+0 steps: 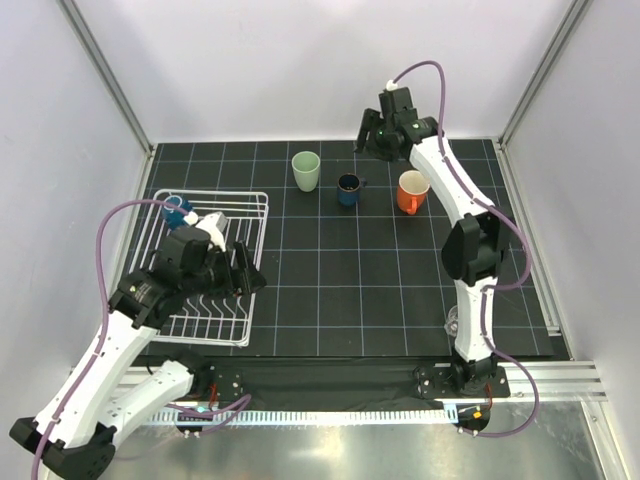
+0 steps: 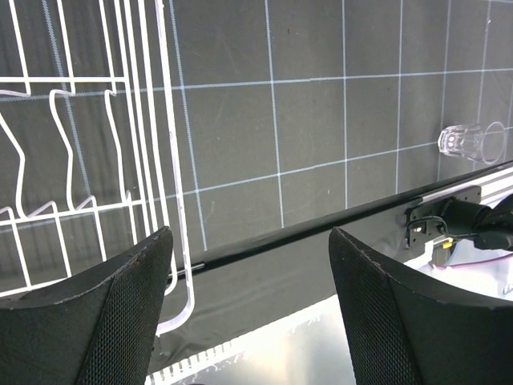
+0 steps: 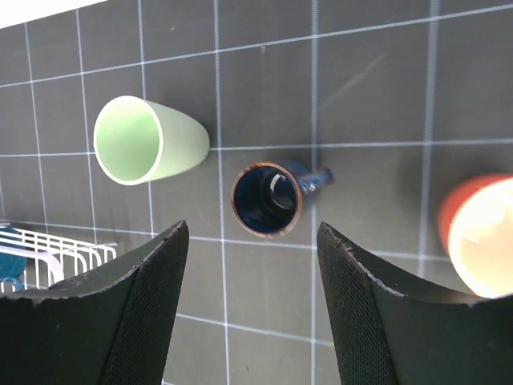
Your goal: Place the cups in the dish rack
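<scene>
From above, the left arm covers the middle of the rack, and we see only the top of the blue mug behind its wrist. The glass is mostly hidden by the right arm. In the left wrist view it is small and see-through near the right edge, and we cannot tell whether it stands or lies. The right wrist view cuts off the orange mug at its right edge. It shows only a corner of the rack, with a sliver of the blue mug at the left edge.
</scene>
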Robot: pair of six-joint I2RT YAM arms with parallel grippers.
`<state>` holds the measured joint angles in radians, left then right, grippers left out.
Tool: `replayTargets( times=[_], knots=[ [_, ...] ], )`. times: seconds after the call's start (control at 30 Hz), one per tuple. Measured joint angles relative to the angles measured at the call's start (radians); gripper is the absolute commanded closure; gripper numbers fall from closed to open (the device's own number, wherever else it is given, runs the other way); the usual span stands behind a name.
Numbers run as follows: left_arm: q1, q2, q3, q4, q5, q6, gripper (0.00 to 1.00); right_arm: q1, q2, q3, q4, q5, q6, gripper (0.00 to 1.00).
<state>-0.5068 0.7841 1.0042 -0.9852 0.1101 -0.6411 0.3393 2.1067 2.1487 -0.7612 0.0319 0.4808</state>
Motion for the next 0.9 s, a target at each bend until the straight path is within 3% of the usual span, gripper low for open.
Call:
replayTargets(
  times=[0.3,0.9],
  knots=[
    [0.0,0.043,0.008,0.001,0.0,0.026,0.22,0.029,0.135,0.091,0.029,0.01,0.054,0.43],
    [0.0,0.21,0.084,0.054,0.012,0.043,0.22,0.071,0.136,0.016,-0.079,0.148,0.046,0.45]
  ],
)
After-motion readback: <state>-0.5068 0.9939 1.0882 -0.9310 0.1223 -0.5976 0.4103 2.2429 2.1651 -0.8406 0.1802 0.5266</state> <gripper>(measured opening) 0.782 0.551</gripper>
